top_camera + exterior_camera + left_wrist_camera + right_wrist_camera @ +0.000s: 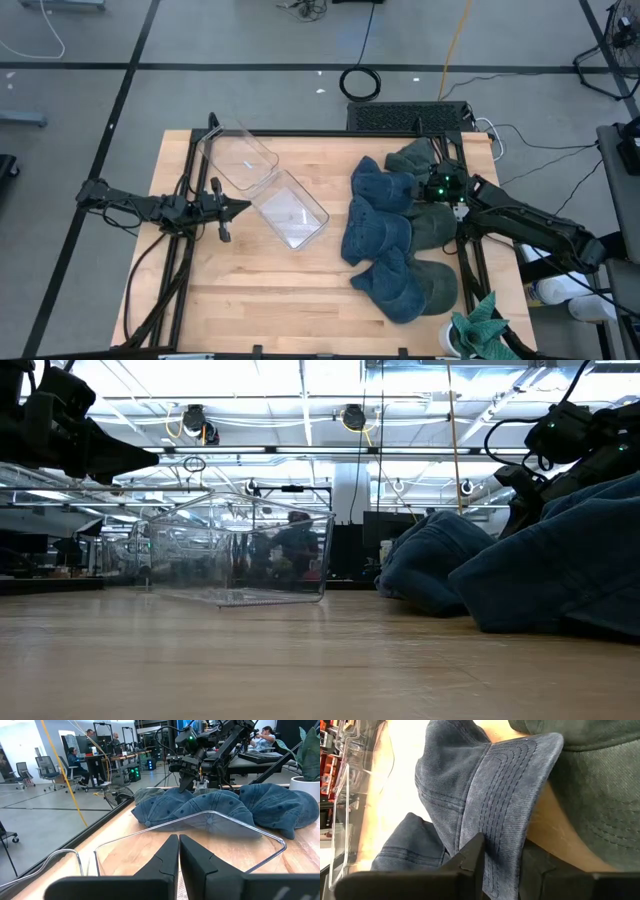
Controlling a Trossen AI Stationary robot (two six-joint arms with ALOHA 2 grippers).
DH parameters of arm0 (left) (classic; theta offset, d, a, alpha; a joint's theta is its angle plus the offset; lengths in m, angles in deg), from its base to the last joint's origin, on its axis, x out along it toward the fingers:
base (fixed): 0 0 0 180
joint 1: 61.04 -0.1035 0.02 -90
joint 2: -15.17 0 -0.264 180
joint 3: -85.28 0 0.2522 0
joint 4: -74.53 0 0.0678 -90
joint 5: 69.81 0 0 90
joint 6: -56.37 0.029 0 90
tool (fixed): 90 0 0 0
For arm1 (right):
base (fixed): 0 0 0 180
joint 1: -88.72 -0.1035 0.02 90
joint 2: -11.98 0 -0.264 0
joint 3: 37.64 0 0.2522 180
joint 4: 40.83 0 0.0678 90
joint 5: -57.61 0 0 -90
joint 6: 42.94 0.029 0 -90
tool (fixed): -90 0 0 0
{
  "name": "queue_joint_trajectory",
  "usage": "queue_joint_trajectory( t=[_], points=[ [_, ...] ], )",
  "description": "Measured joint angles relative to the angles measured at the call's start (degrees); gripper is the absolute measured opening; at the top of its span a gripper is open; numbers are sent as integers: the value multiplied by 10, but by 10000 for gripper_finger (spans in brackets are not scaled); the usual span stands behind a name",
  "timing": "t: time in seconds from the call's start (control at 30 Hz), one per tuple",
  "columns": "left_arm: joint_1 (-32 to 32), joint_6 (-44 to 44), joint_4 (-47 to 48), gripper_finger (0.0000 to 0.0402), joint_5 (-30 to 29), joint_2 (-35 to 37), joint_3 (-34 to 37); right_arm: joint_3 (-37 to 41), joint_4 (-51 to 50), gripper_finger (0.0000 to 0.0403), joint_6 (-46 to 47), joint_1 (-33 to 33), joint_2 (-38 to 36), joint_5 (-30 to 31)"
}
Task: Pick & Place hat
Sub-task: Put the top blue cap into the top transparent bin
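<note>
Several blue denim hats (378, 232) and dark green hats (436, 226) lie piled on the right half of the wooden table. My right gripper (432, 190) points down at the far blue hat (382, 184), with its fingers on either side of that hat's brim (490, 795). It also shows in the left wrist view (190, 782). My left gripper (238, 207) is shut and empty, held level above the table's left half and pointing at two clear plastic bins (292, 212). My right gripper has the blue hat's stitched brim (502, 845) between its two fingers (470, 857), and the brim fills the gap between them. The fingers come from above, pointing down. The hat lies on the table and on the neighbouring hats.
Two clear bins lie on the table, one at the far left (237, 158) and one near the middle; the near one's rim shows in front of my left gripper (210, 813). A potted green plant (482, 325) stands at the near right corner. Bare wood (260, 290) fills the near left.
</note>
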Motion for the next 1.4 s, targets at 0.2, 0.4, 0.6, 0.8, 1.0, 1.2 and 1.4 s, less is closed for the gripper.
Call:
queue_joint_trajectory(
  t=[0.2, 0.4, 0.6, 0.8, 1.0, 1.2, 1.4],
  points=[
    [0, 0, 0, 21, 0, 0, 0, 0, 0, 70, 0, 0, 0, 0],
    [0, 0, 0, 21, 0, 0, 0, 0, 0, 60, -3, 0, 0, -1],
    [0, 0, 0, 21, 0, 0, 0, -1, 2, 31, -14, 0, 0, -2],
    [0, 0, 0, 21, 0, 0, 0, -1, 2, 9, -15, 0, 0, -3],
    [0, 0, 0, 21, 0, 0, 0, -1, 37, 3, -21, 0, 0, -6],
    [0, 0, 0, 21, 0, 0, 0, 0, 112, 2, -15, 0, 1, -2],
    [0, 0, 0, 21, 0, 0, 0, 0, 162, 2, -13, -1, 1, -1]
  ],
)
